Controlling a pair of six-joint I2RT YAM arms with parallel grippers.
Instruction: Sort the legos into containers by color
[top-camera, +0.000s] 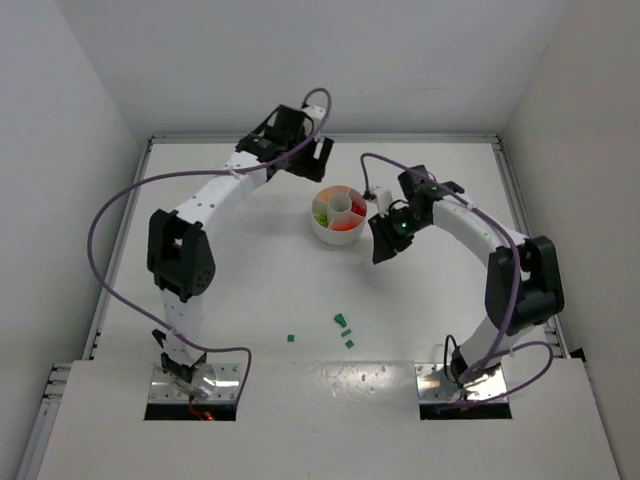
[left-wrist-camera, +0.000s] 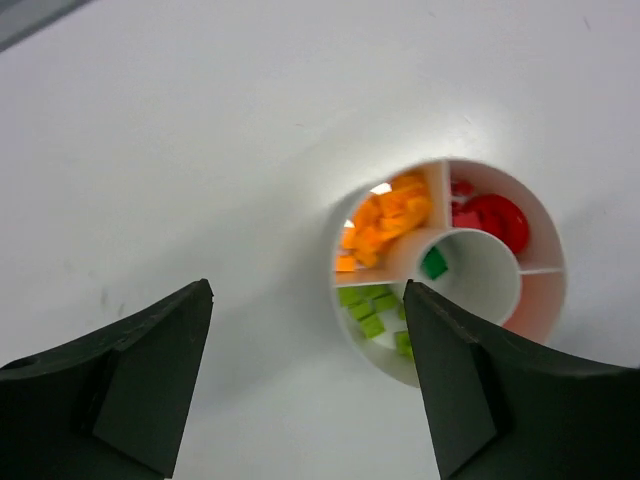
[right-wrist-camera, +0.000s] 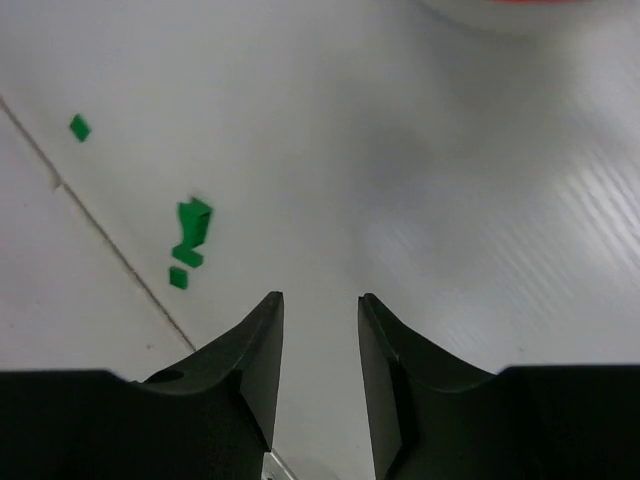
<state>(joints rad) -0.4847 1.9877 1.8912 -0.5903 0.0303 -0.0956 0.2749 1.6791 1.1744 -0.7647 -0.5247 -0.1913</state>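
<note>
Legos sit in two places on the white tabletop (top-camera: 250, 290). Farthest left, a lone green brick (top-camera: 290, 338) lies on the bare surface toward the arm bases. A little to its right, three more green bricks (top-camera: 345, 330) form a loose cluster, well apart from the dish.

Up and left of centre, the left gripper (left-wrist-camera: 307, 295) hangs just beside the dish's far-left rim. Its matte black, wedge-shaped fingers (left-wrist-camera: 150, 380) are spread wide with nothing between them.

The dish (top-camera: 335, 237) is low, round, smooth white plastic, split by thin walls into wedges around a round hub (left-wrist-camera: 485, 280). In the left wrist view, orange legos (left-wrist-camera: 388, 220) are heaped in the upper-left wedge and lime-green ones (left-wrist-camera: 368, 310) lie in the wedge below. One dark green brick (left-wrist-camera: 434, 264) rests inside the hub against its wall. Glossy red pieces (left-wrist-camera: 487, 218) fill the upper-right wedge. The right finger hides the dish's lower edge.

Just right of the dish, the right gripper (right-wrist-camera: 320, 300) points at bare tabletop, its fingers a narrow gap apart and holding nothing. Purple cables (top-camera: 110, 215) loop off both arms. A thin seam (right-wrist-camera: 110, 244) crosses the tabletop beside the loose bricks.
</note>
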